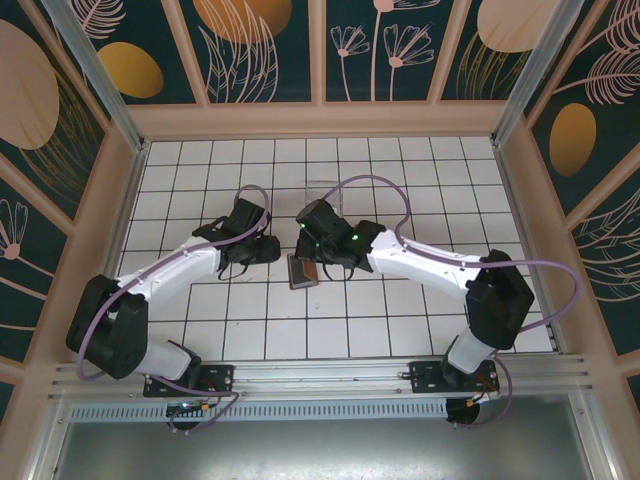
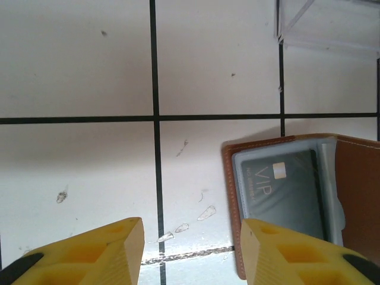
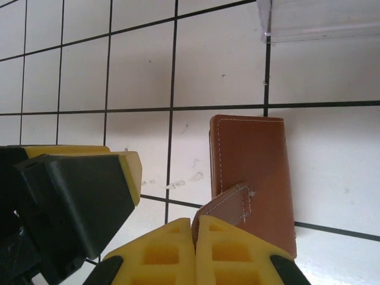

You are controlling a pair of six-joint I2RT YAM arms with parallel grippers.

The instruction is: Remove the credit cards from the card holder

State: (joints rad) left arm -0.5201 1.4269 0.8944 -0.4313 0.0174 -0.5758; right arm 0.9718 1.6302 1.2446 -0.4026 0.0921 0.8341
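- The left gripper point(image 2: 191, 231) stood part-way open with nothing between its fingers. It hovered low, just left of the wallet point(image 3: 252, 166), and faced the wallet's open side.
- The right gripper point(image 3: 195, 224) was closed tight. It appeared to pinch the snap tab point(image 3: 230, 205) and so hold the brown flap raised.
- The wallet lay near the middle of the tiled table point(image 2: 77, 71), between the two grippers, with a clear box point(image 2: 326, 24) just beyond it on the far side.
- One dark card point(image 2: 285, 190) sat flat inside the grey-blue pocket point(image 2: 238, 184). Whether others lay beneath it could not be told.
- Risk 1 — the tab might slip. A thin strap was held only at the fingertips, and any tug could free it and let the flap drop over the card.
- Risk 2 — the grasp might miss. The card sat within the pocket rim with little edge exposed, so a finger could catch the rim or the leather instead.
- Risk 3: the wallet might be pushed. A finger meeting its left edge would likely slide it right, towards the other gripper.
- Risk 4: the wallet might come along with the card. With only the tab restrained, friction in the pocket could lift or drag the whole wallet.
- Risk 5: the grippers might collide, since they worked close together over one small object.
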